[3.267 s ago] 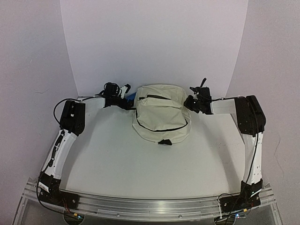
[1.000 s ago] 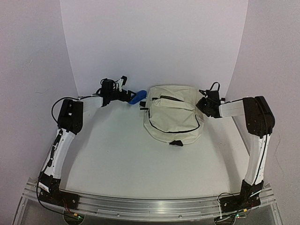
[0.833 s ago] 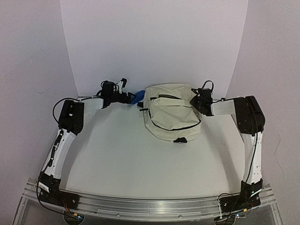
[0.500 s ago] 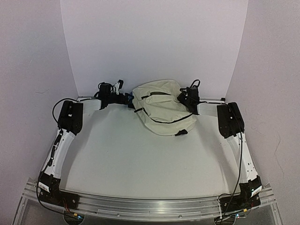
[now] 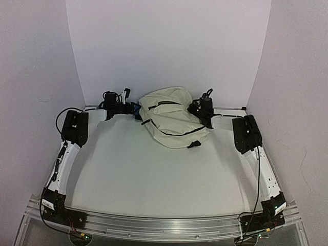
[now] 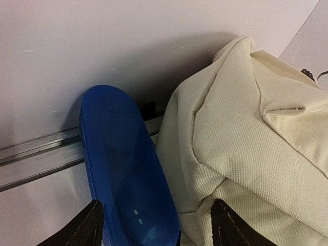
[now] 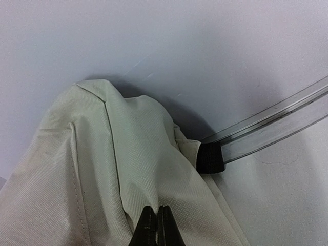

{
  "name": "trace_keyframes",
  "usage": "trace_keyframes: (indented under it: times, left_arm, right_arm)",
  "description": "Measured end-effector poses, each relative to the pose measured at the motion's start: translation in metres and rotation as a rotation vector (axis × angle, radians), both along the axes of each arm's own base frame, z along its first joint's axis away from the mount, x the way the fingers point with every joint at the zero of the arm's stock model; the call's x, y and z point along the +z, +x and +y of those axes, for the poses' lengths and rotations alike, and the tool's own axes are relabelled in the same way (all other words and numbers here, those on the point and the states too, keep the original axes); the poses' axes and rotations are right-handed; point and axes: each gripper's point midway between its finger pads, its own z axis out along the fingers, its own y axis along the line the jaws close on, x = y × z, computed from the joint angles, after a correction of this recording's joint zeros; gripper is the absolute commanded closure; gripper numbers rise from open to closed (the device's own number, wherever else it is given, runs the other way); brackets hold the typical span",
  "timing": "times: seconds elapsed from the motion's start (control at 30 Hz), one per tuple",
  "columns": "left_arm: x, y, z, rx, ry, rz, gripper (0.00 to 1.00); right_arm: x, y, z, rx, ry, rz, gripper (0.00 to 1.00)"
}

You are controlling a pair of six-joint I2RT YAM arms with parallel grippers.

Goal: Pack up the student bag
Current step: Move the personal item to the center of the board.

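The student bag (image 5: 171, 119) slumps at the desk's (image 5: 154, 179) 12 o'clock, against the back wall (image 5: 169, 46), its front pocket facing 6 o'clock. At the bag's 3 o'clock the right tool (image 7: 156, 226) has its fingers together, pinched on a fold of the cream fabric, probably to steady the bag or drag it into place. At the bag's 9 o'clock a blue oblong case (image 6: 125, 169) lies against the wall, touching the fabric. The left tool (image 6: 160, 228) straddles it with fingers apart, one beside the case, the other over the bag's edge. I judge it is lining up to take the case for packing. Whether any pocket stands open cannot be told.
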Motion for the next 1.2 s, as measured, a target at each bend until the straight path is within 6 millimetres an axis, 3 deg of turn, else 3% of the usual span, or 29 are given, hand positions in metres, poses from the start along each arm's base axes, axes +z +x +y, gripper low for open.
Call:
trace_keyframes:
  times: [0.23,0.6,0.87,1.03,1.2]
  left_arm:
    - [-0.018,-0.005,0.001,0.021,0.008,0.055,0.29]
    - [-0.033,-0.005,0.001,0.077,0.069,0.107,0.26]
    - [-0.018,-0.003,-0.007,0.065,0.122,0.079,0.45]
    - [-0.005,0.001,-0.007,0.065,0.137,0.049,0.44]
    - [-0.013,0.001,-0.009,0.069,0.158,0.068,0.34]
  right_arm:
    - [0.002,-0.038,-0.028,-0.100,0.028,0.034,1.00]
    - [0.000,-0.039,-0.038,-0.108,0.047,0.019,1.00]
    - [-0.001,-0.042,-0.040,-0.110,0.045,0.021,1.00]
    - [-0.001,-0.041,-0.040,-0.108,0.047,0.021,1.00]
    - [0.001,-0.042,-0.040,-0.105,0.048,0.021,1.00]
